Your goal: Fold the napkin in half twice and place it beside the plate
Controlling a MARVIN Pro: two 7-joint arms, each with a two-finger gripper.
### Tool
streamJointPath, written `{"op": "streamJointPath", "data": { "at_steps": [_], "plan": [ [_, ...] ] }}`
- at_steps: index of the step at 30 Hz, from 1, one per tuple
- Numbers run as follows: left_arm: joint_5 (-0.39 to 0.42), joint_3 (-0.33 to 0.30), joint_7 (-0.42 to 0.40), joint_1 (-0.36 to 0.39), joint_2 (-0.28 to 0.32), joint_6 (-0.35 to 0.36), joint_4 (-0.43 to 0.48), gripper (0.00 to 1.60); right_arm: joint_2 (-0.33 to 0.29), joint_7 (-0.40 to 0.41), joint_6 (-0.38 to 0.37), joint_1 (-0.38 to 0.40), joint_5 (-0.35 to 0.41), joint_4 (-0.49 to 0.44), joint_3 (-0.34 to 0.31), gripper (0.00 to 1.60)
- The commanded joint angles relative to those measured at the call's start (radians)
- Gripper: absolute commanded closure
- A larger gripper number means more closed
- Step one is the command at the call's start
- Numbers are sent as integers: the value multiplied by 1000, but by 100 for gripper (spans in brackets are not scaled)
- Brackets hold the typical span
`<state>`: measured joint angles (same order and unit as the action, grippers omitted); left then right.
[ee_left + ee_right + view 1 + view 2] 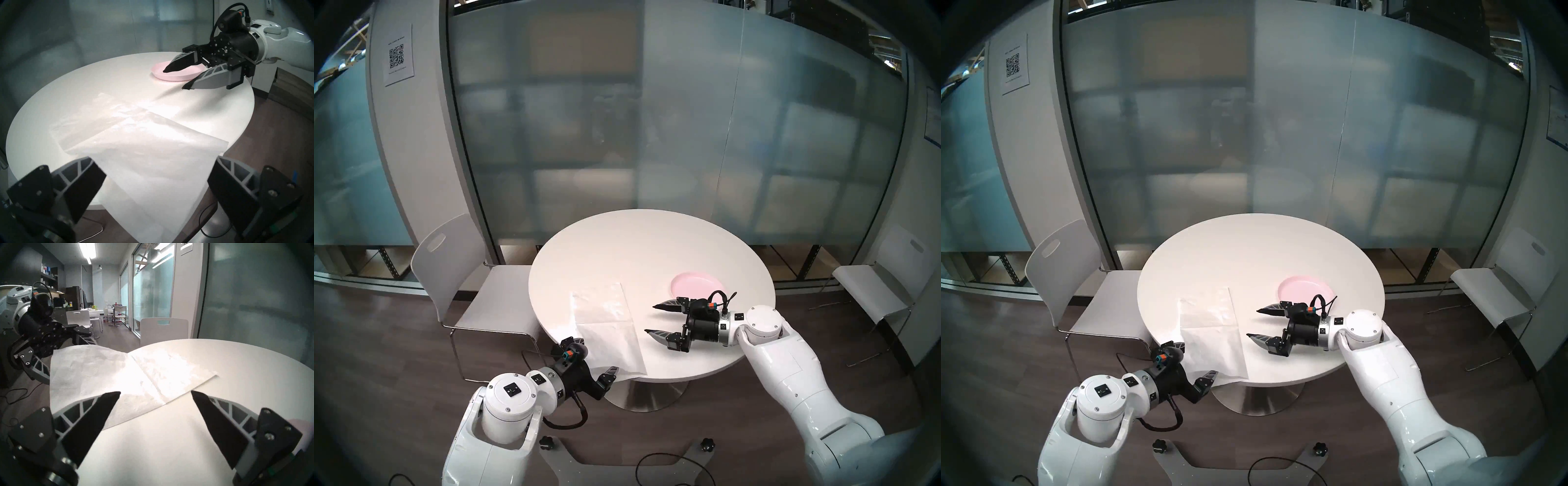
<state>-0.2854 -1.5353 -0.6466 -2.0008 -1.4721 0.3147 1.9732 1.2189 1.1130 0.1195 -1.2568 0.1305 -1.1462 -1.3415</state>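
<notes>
We see the napkin point(609, 334) overhanging the table point(639, 244), seemingly untouched between our spread left gripper point(594, 357); right gripper point(656, 319) released, near the plate point(690, 284)

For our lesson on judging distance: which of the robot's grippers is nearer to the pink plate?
Right. The right gripper hovers just in front of the plate; the left gripper sits across the table at the napkin.

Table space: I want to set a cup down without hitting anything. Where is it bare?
The far half of the table, behind the napkin and plate, is bare. The near edge is crowded by the left gripper and right gripper.
</notes>
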Motion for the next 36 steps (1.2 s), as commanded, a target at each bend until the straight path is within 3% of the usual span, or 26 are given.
{"op": "streamJointPath", "data": {
  "at_steps": [1, 10, 11, 12, 13, 21, 29, 30, 35, 36],
  "plan": [
    [0, -7, 6, -27, -2, 5, 15, 0, 48, -3, -13, 114, -29, 28, -6, 0],
    [6, -53, 14, -36, 3, -2, 34, 0, 77, 26, -9, 174, -89, 98, 1, 0],
    [8, -58, 14, -35, 4, -3, 37, 0, 76, 50, -5, 217, -94, 142, 24, 0],
    [9, -61, 13, -33, 5, -2, 39, 0, 79, 44, -7, 183, -102, 105, 5, 1],
    [9, -65, 17, -33, 4, -3, 41, 0, 77, 67, -7, 221, -105, 143, 25, 1],
    [19, -86, 22, -47, 4, -6, 57, 0, 93, 132, 23, 267, -136, 200, 24, 17],
    [32, -78, 24, -70, -6, -11, 86, 0, 101, 240, 101, 361, -150, 339, 61, 14],
    [31, -75, 24, -71, -7, -12, 86, 0, 106, 234, 100, 343, -155, 319, 48, 17],
    [32, -67, 28, -83, -7, -12, 87, 0, 139, 255, 140, 404, -165, 409, 81, 26],
    [32, -66, 29, -85, -8, -12, 88, 0, 144, 246, 142, 388, -170, 395, 72, 28]
  ]
}}
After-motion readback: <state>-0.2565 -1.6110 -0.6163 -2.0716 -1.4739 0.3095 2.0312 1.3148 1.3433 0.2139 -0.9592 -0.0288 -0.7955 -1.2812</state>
